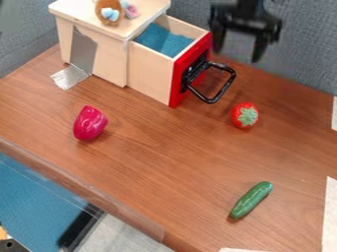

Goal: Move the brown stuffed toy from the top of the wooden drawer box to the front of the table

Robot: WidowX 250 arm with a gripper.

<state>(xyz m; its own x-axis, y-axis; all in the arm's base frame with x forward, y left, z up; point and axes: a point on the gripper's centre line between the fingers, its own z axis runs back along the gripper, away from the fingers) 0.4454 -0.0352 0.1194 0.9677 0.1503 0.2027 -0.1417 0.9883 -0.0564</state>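
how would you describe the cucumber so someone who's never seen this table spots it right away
Start from the wooden box with the red-fronted drawer pulled open. Go from its black handle past the strawberry toward the camera; the cucumber lies slanted there, left of a white strip. It is long, slim and dark green, while the strawberry is short and red.

Illumination on the counter [164,162] is moderately bright and diffuse; source direction cannot be determined. Soft, short shadows noted at the strawberry [245,115] and magenta pepper [89,123]. Small highlights on the pepper; pale sheen on silver tape [68,77].
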